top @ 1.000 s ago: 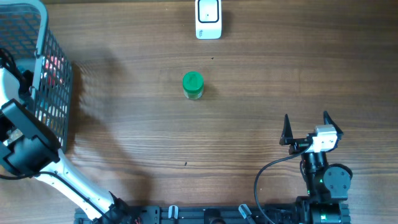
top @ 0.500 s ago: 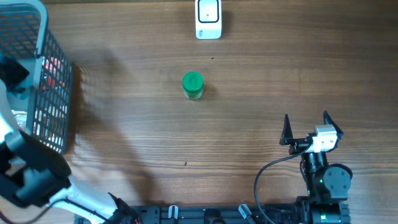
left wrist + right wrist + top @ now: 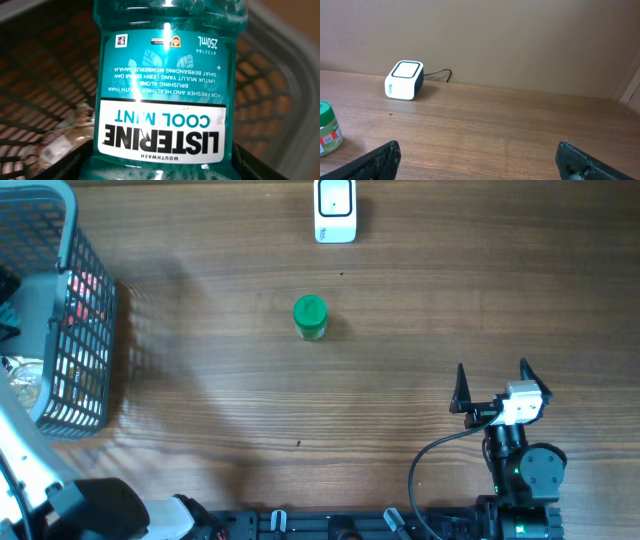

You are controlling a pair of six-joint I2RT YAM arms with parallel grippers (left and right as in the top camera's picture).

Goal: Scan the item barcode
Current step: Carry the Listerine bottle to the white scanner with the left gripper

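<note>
A teal Listerine Cool Mint mouthwash bottle (image 3: 162, 90) fills the left wrist view, its front label upside down and no barcode showing. My left gripper (image 3: 160, 162) is shut on it, with black fingers (image 3: 75, 162) pressed against both sides of the bottle, above the basket (image 3: 45, 75). In the overhead view that gripper is mostly cut off at the left edge, by the grey mesh basket (image 3: 70, 310). The white scanner (image 3: 335, 210) sits at the far middle of the table. My right gripper (image 3: 491, 385) rests open near the front right, holding nothing.
A small green-lidded jar (image 3: 310, 317) stands in the middle of the table, also at the left edge of the right wrist view as the jar (image 3: 327, 131). The scanner (image 3: 404, 80) has a cable running to the back wall. Packaged items lie in the basket.
In the overhead view the left arm's elbow has swung down towards the front edge, uncovering more of the basket. The right arm, jar and scanner have not moved.
</note>
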